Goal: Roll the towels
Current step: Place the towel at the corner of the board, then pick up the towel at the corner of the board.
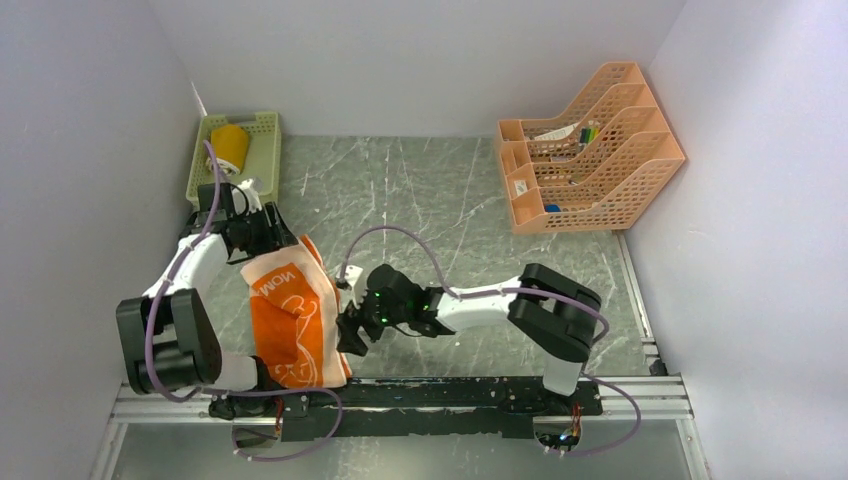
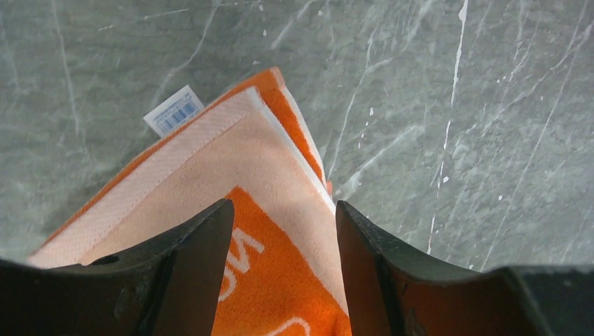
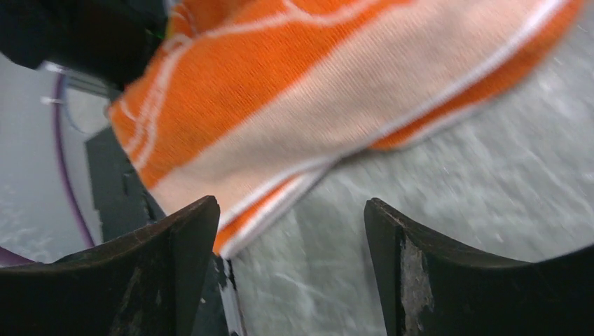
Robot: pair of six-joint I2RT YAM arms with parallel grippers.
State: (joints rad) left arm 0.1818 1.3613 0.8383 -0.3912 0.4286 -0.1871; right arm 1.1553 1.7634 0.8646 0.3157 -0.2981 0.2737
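The large orange towel (image 1: 297,318) lies folded in a long strip on the left of the table, its pale peach band at the far end. My left gripper (image 1: 270,238) is open right above that far end. In the left wrist view the towel (image 2: 210,161) fills the space between the spread fingers (image 2: 203,245), and a white label (image 2: 174,110) sticks out at the corner. My right gripper (image 1: 350,335) is open and empty beside the towel's near right edge. In the right wrist view the towel's corner (image 3: 315,84) sits by the left finger (image 3: 189,238). The mustard-yellow towel (image 1: 230,146) lies rolled in the green basket.
The green mesh basket (image 1: 266,150) stands at the back left against the wall. The peach file rack (image 1: 590,150) with pens stands at the back right. A metal rail (image 1: 450,395) runs along the near edge by the arm bases. Walls close in left, right and back.
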